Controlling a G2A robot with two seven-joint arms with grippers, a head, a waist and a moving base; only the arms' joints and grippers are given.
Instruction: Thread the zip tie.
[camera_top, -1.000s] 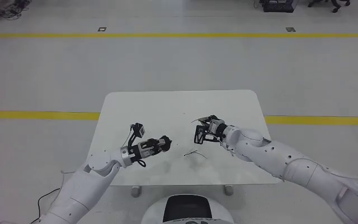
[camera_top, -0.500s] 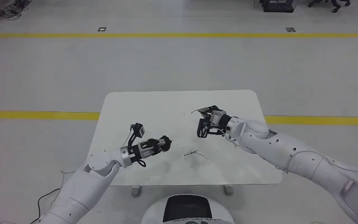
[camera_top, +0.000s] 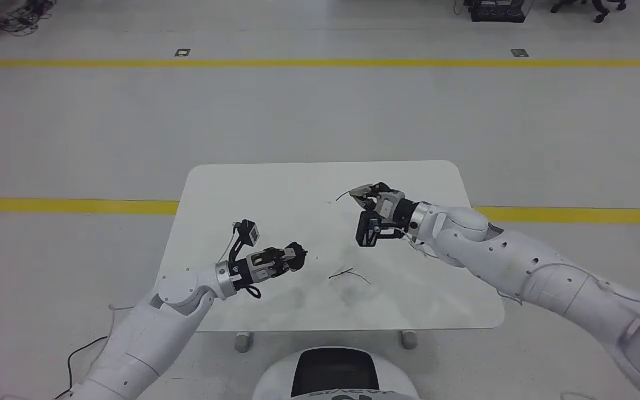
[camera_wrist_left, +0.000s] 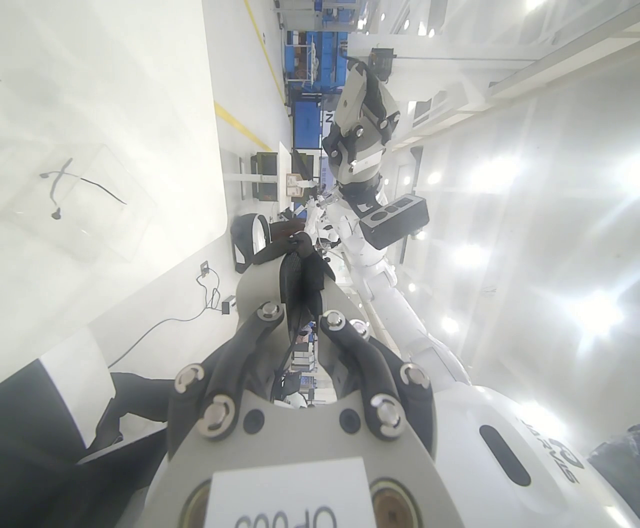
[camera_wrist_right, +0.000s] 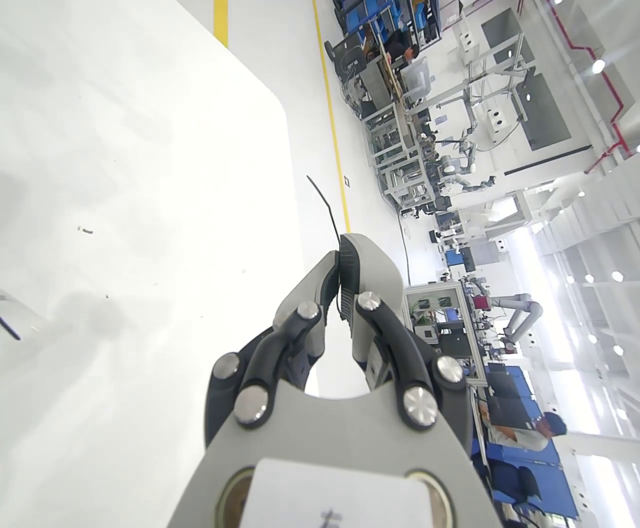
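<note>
My right gripper (camera_wrist_right: 340, 262) is shut on a thin black zip tie (camera_wrist_right: 325, 210), whose free end pokes out past the fingertips above the white table (camera_wrist_right: 150, 150). In the top view this gripper (camera_top: 376, 192) hangs over the table's right-middle, with the zip tie (camera_top: 350, 192) pointing left. My left gripper (camera_top: 298, 251) is held well above the near-left part of the table, pointing toward the right arm. In the left wrist view its dark fingers (camera_wrist_left: 300, 250) are pressed together, and I cannot make out anything between them. The right gripper (camera_wrist_left: 362, 120) is farther off in that view.
Two loose black zip ties (camera_top: 348, 273) lie crossed near the table's front middle, between the grippers. In the left wrist view the loose ties (camera_wrist_left: 65, 182) rest on a clear thin sheet (camera_wrist_left: 100, 225). A tiny dark scrap (camera_wrist_right: 86, 230) lies on the table.
My right gripper has risen and shifted toward the table's far right with the zip tie in it. The left arm has kept still.
</note>
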